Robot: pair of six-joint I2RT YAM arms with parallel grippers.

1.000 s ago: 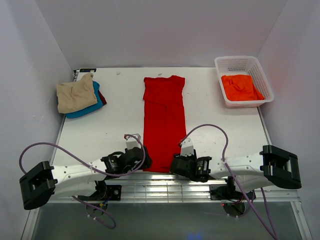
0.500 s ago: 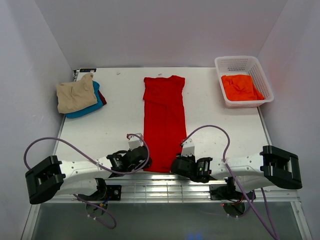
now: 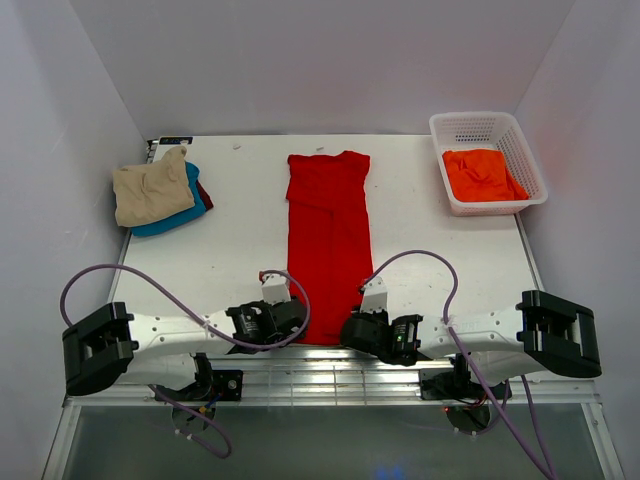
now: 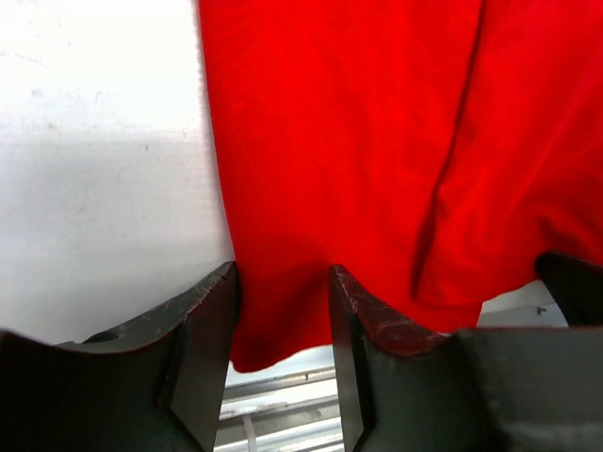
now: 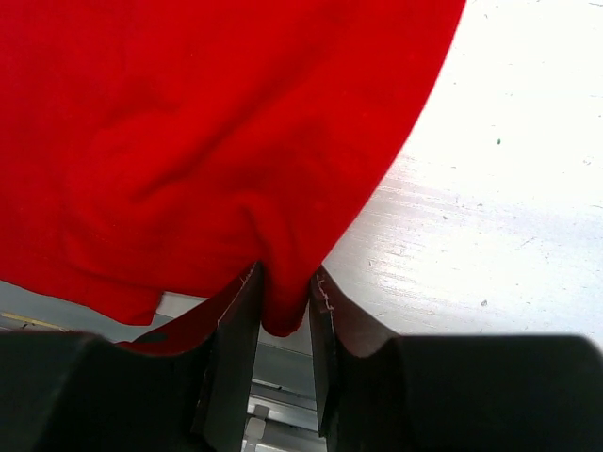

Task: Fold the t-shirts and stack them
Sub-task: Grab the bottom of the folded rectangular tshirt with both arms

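The bright red t-shirt (image 3: pixel 328 235) lies in a long folded strip down the middle of the table, collar at the far end. My left gripper (image 3: pixel 292 322) is at its near left corner; in the left wrist view the jaws (image 4: pixel 283 282) stand apart with the red hem (image 4: pixel 358 141) between them. My right gripper (image 3: pixel 352 330) is at the near right corner, and its jaws (image 5: pixel 285 282) are part open around a fold of the red cloth (image 5: pixel 188 122). A tan shirt (image 3: pixel 150 190) lies on a teal blue one (image 3: pixel 188 205) and a dark red one (image 3: pixel 205 192) at the far left.
A white lattice basket (image 3: pixel 490 125) at the far right holds an orange shirt (image 3: pixel 482 173). The table's near edge and metal rail (image 3: pixel 330 365) run just below both grippers. White walls enclose the left, back and right.
My left arm has shifted slightly right, its gripper still at the shirt's near left corner. The right gripper has stayed at the near right corner.
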